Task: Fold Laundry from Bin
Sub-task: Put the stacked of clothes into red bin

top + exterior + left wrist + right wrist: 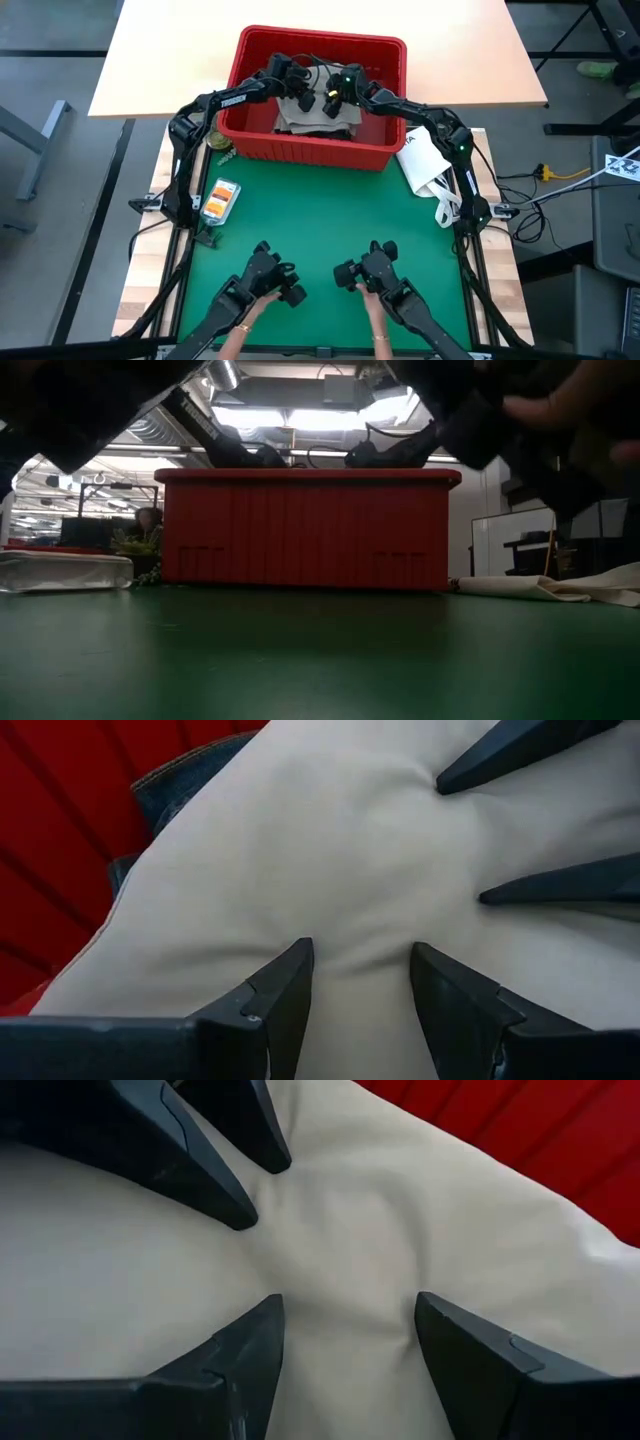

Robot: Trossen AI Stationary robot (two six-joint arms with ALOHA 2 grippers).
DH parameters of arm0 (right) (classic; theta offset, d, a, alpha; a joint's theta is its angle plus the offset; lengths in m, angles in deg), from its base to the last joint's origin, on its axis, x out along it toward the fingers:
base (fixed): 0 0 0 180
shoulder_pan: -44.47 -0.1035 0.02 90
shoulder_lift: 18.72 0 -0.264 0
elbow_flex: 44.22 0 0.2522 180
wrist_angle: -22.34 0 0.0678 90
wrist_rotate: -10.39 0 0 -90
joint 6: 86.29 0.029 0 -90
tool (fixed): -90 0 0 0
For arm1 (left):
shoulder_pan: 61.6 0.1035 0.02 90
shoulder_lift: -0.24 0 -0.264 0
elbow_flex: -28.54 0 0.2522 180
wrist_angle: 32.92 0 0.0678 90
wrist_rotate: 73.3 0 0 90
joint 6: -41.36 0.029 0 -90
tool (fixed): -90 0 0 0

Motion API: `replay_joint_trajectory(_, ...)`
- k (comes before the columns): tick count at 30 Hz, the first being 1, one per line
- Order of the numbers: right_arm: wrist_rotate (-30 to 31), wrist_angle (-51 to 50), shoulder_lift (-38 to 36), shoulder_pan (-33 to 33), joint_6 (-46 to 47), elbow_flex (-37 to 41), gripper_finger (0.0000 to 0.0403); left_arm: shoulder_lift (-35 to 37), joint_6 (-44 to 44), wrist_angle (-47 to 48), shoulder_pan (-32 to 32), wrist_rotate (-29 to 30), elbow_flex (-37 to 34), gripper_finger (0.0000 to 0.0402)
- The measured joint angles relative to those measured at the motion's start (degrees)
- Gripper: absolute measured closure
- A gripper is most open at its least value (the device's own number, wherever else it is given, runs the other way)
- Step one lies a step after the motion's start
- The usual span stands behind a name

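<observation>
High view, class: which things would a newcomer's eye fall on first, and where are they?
The bright red bin at the far edge of the green mat, with both arms reaching in. Inside, the left gripper and right gripper, both open, press their fingertips into the tan khaki trousers, facing each other.

Tan trousers point(330, 870) are smooth matt cloth (bin point(315, 148) glossy ribbed plastic).

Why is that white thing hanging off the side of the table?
The white packet lies on the green mat, by the right edge, crumpled and partly overhanging. Otherwise nothing stands out: both claws, left claw and right claw, are open on the tan trousers in the red bin.
</observation>
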Motion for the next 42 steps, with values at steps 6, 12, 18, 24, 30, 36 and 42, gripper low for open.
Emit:
replay_joint_trajectory(6,-1.15,-0.75,-1.13,0.00,-0.14,-0.29,0.0174,0.82,-2.83,-0.27,0.09,-1.24,-0.04,0.0234)
replay_joint_trajectory(12,-4.43,-4.00,-4.47,0.00,-0.48,-5.24,0.0174,5.50,-6.12,0.15,0.22,-3.10,-0.22,0.0234)
replay_joint_trajectory(18,-3.91,-4.30,-5.44,-0.37,-0.49,-11.01,0.0174,8.85,-6.16,-3.22,0.17,-2.72,-0.15,0.0234)
replay_joint_trajectory(24,3.09,-5.08,-4.85,-0.37,-0.90,-10.86,0.0174,8.34,-6.11,-2.26,0.13,0.00,-0.15,0.0234)
replay_joint_trajectory(30,8.50,-11.75,-0.88,0.48,-0.96,-10.62,0.0174,6.25,-5.90,0.88,0.13,6.50,-0.15,0.0234)
replay_joint_trajectory(36,9.64,-13.32,3.09,1.15,-0.82,-10.85,0.0174,3.16,-5.68,2.57,0.42,11.00,-0.13,0.0234)
replay_joint_trajectory(42,9.61,-12.89,3.79,1.14,-0.85,-10.95,0.0174,1.50,-5.32,2.31,0.55,11.19,-0.02,0.0234)
